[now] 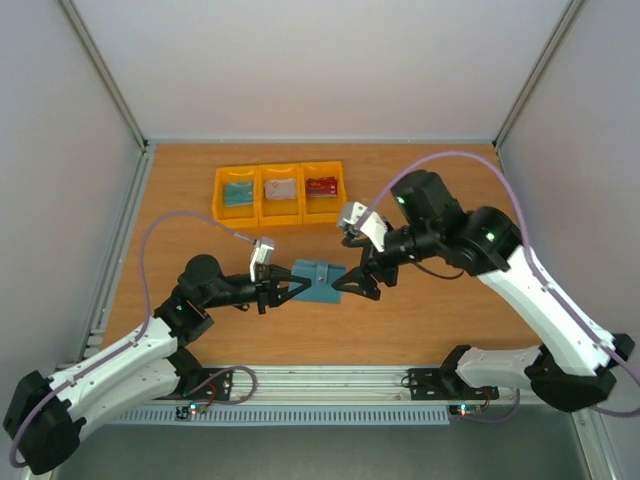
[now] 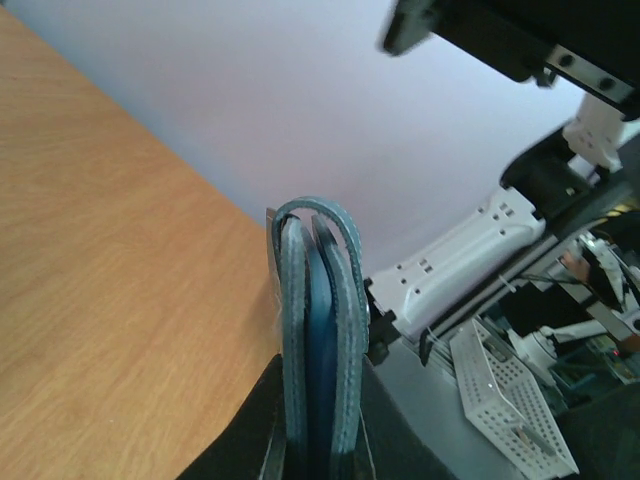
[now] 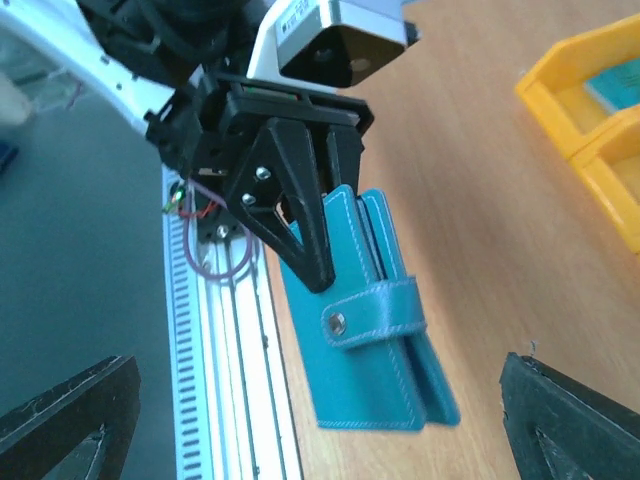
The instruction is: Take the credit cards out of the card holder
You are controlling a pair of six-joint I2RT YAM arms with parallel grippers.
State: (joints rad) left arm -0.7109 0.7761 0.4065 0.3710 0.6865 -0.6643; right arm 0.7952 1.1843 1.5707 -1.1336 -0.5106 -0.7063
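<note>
Pinching the folded card holder (image 1: 320,281) by one short end in the left hand (image 1: 288,288), pressed almost together, with the right hand (image 1: 351,283) spread wide, gripping nothing, at the opposite end. Lengthwise straight between both hands.

My left hand (image 1: 288,286) clamps the left end of the card holder (image 1: 320,281) near the middle of the wooden surface (image 1: 440,320). My right hand (image 1: 355,284) sits at its right end, spread wide. Behind, three yellow bins (image 1: 280,211) hold small coloured things (image 1: 281,189).

Bright even light; soft faint shadows on table (image 1: 400,320); card holder (image 2: 345,330) slightly blurred in left wrist view.
</note>
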